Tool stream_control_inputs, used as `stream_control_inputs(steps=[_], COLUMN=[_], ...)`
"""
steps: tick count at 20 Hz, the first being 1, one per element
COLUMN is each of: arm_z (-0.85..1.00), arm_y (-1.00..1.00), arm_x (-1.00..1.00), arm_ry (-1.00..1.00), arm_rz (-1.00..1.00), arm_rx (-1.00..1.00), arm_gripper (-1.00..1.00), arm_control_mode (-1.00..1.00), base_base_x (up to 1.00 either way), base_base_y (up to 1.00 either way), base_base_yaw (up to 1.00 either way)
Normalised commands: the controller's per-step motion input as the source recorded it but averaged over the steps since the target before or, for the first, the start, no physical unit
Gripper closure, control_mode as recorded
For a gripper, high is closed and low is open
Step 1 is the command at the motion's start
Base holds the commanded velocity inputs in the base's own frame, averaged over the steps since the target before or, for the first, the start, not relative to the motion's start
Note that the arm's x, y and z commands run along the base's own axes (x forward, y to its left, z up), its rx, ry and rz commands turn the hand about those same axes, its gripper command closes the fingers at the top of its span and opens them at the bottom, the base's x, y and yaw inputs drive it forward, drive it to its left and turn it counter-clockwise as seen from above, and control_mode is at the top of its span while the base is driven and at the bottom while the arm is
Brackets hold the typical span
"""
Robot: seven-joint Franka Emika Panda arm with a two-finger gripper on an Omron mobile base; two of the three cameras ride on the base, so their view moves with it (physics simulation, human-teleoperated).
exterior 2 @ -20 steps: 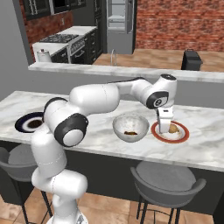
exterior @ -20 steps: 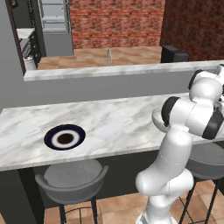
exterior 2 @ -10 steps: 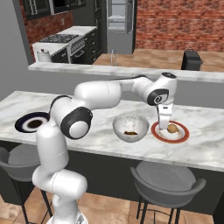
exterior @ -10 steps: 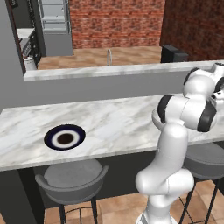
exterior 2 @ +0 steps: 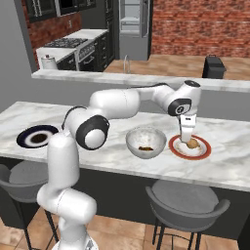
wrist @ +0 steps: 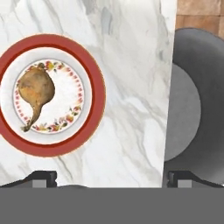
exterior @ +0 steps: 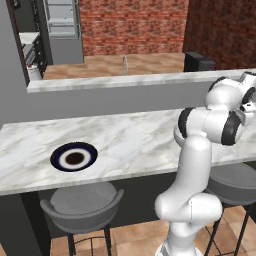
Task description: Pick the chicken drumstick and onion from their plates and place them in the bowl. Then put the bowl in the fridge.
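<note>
On the marble surface (exterior 2: 229, 141), the white bowl (exterior 2: 145, 142) holds the chicken drumstick (exterior 2: 144, 147). Just right of the bowl, the onion (exterior 2: 193, 144) lies on the red-rimmed plate (exterior 2: 204, 151), the end effector (exterior 2: 186, 139) directly above it, fingers spread apart. Well left of the bowl sits the navy-rimmed plate (exterior 2: 37, 136); far behind, the fridge (exterior 2: 131, 24) stands open.

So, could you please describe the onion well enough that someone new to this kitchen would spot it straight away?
Start at the long marble counter and find the red-rimmed plate at its right end, beside the white bowl. The onion is the round tan-golden ball on that plate, under the robot's open hand; in the hand view it trails a thin tail, and the bowl's brown piece is darker.
</note>
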Motion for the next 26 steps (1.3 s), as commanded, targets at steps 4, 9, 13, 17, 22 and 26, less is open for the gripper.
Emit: stream_control_inputs(steps=[4, 9, 13, 17, 22, 26], arm_z=[-0.04, -0.08, -0.10, -0.14, -0.02, 0.00], arm_y=[-0.18, -0.14, 0.00, 0.00, -0.04, -0.02], arm_x=[0.11, 0.09, 0.22, 0.20, 0.24, 0.19], arm_ry=[0.00, 0.00, 0.00, 0.00, 0.00, 0.01], arm_rz=[0.03, 0.07, 0.04, 0.02, 0.00, 0.00], arm_rx=[0.00, 0.04, 0.04, 0.03, 0.00, 0.00], arm_gripper=[-1.00, -1.00, -1.00, -1.00, -1.00, -1.00], arm_control_mode=[-1.00, -1.00, -1.00, -1.00, -1.00, -1.00], base_base_x=[0.00, 0.00, 0.00, 0.00, 0.00, 0.00], base_base_y=[0.00, 0.00, 0.00, 0.00, 0.00, 0.00], base_base_yaw=[0.00, 0.00, 0.00, 0.00, 0.00, 0.00])
